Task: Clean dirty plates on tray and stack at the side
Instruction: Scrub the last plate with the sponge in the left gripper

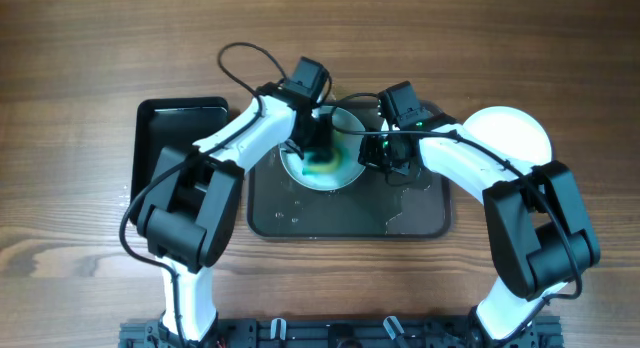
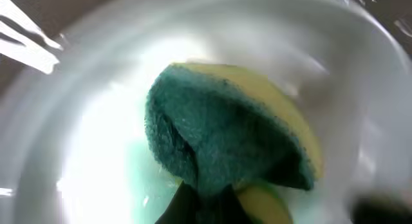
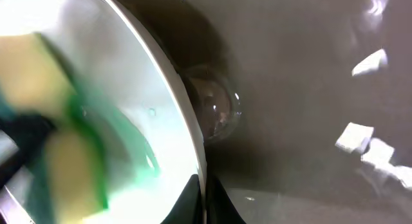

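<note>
A white plate [image 1: 345, 168] with teal-green smears lies on the dark grey tray [image 1: 420, 223]. My left gripper [image 1: 318, 146] is shut on a green and yellow sponge [image 2: 225, 147] and presses it onto the plate [image 2: 96, 121]. My right gripper [image 1: 378, 156] is shut on the plate's right rim [image 3: 193, 147], one finger on each side of the rim. The sponge also shows blurred in the right wrist view [image 3: 58, 159]. Another clean white plate [image 1: 512, 134] lies on the table to the right of the tray.
A smaller black tray [image 1: 170, 128] sits to the left of the grey tray. Water drops and a wet patch [image 1: 405, 213] lie on the grey tray's front right. A black cable [image 1: 245, 63] loops behind the left arm.
</note>
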